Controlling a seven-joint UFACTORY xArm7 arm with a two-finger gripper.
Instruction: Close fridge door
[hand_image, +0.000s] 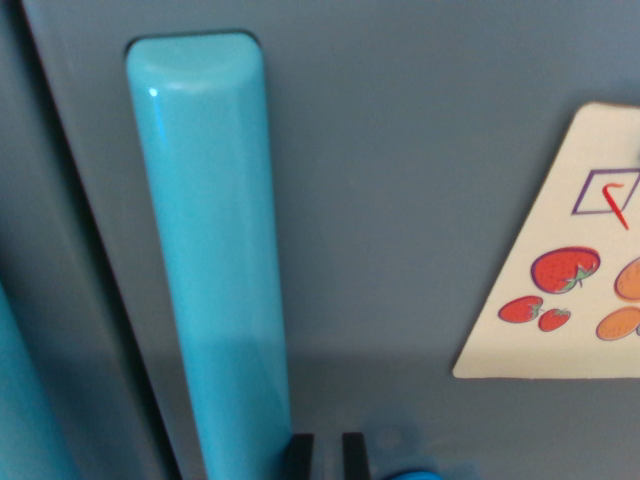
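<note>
I see my gripper (327, 455) at the bottom edge, its two dark fingertips (298, 456) a narrow gap apart with nothing between them. The fridge door (400, 180) fills the view beyond them, its turquoise handle (210, 260) rising just left of the jaws, and a fruit sticker (560, 270) up to their right.

We see bare grey fridge door panel (400, 200) open between the raised glossy turquoise plastic handle (210, 260) and cream fruit-printed sticker (560, 270), handle blocking the wrist view's left, dark seam (95, 250) beyond
</note>
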